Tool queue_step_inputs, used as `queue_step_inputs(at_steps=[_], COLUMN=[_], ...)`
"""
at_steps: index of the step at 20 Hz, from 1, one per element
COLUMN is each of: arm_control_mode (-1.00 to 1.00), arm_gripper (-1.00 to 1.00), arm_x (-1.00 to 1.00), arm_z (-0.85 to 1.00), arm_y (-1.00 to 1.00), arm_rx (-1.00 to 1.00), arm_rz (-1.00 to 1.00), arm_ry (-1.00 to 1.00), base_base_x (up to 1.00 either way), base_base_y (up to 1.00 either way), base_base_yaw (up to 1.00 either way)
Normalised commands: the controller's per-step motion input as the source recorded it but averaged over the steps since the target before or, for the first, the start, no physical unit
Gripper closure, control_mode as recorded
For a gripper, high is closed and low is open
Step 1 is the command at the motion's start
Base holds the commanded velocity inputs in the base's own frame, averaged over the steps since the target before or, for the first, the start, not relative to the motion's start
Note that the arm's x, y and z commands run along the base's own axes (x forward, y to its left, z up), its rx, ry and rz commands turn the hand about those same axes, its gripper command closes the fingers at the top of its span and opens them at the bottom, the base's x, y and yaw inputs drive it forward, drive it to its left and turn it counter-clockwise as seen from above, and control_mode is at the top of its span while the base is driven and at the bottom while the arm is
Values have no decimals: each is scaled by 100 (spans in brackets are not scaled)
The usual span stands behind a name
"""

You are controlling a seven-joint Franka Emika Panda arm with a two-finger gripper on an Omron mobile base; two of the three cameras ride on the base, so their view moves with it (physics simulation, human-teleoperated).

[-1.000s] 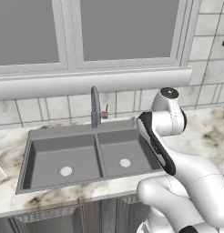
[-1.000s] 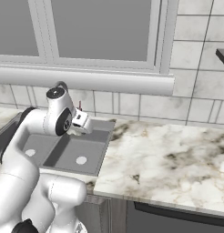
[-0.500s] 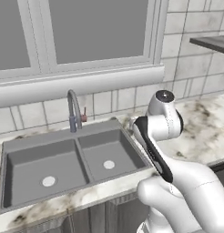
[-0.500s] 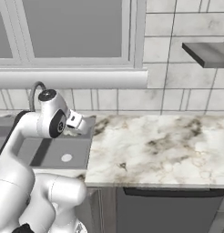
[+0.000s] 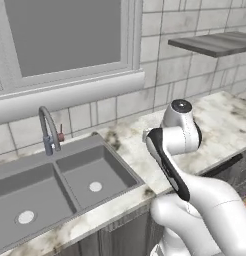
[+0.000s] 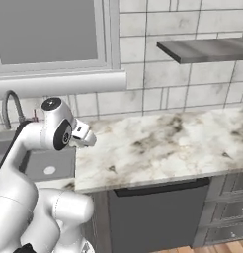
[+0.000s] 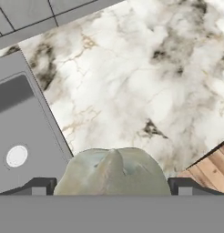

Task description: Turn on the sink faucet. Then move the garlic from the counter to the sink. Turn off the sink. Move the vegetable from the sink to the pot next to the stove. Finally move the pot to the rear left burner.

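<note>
Marble counter (image 6: pixel 163 148) now ahead, sink (image 5: pixel 55 187) shifted left, garlic (image 7: pixel 113 172) still between jaws

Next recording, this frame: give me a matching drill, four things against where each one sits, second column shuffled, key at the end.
Things:
1. garlic
2. faucet
3. shelf
4. dark front panel

Places:
A. on the tiled wall, above the counter
B. below the counter's front edge
C. between the finger tips of the gripper
D. at the back rim of the sink

Pairs: 1-C, 2-D, 3-A, 4-B
</note>
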Motion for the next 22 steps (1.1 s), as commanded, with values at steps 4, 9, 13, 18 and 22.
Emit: queue_step_inputs(at_steps=[4, 9, 13, 18, 22], arm_control_mode=[100, 100, 100, 100, 100], arm_gripper=[100, 100, 100, 100, 100], arm_x=[0, 0, 0, 0, 0], arm_z=[0, 0, 0, 0, 0], arm_y=[0, 0, 0, 0, 0], arm_rx=[0, 0, 0, 0, 0], arm_rz=[0, 0, 0, 0, 0], arm_ry=[0, 0, 0, 0, 0], base_base_x=[3, 2, 0, 4, 5], base_base_y=[-51, -57, -53, -40, -38], base_base_yaw=[-39, -41, -46, -51, -54])
